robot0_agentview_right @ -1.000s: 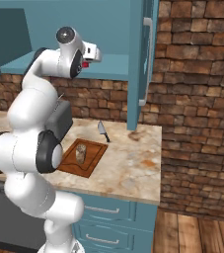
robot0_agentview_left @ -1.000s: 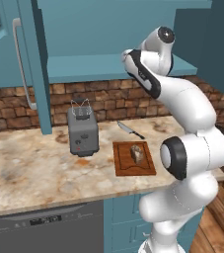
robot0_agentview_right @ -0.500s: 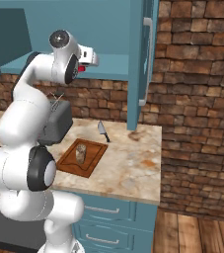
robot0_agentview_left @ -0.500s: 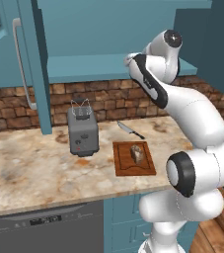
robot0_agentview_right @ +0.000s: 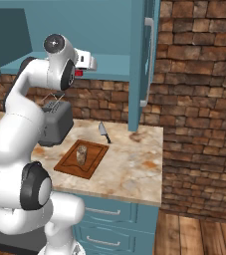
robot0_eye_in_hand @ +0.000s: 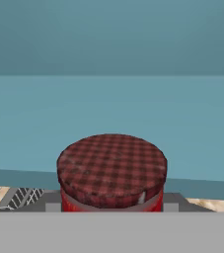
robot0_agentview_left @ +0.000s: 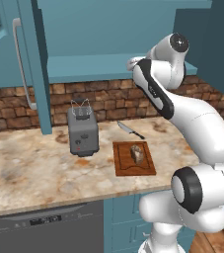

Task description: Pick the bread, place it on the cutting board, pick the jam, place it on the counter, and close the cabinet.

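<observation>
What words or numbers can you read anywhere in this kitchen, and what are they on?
There are no words or numbers I can read.
The jam has a checked lid with no writing on it, and any label on its side is hidden.
The dishwasher has small pale marks on its panel, too small to read.
The toaster has tiny dots on its front, with no letters I can make out.

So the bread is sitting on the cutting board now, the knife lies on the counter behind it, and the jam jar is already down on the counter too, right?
Not quite. The bread is on the cutting board and the knife lies on the counter behind it, but the jam is not down there: the hand view shows it between the fingers, by the cabinet shelf.
</observation>
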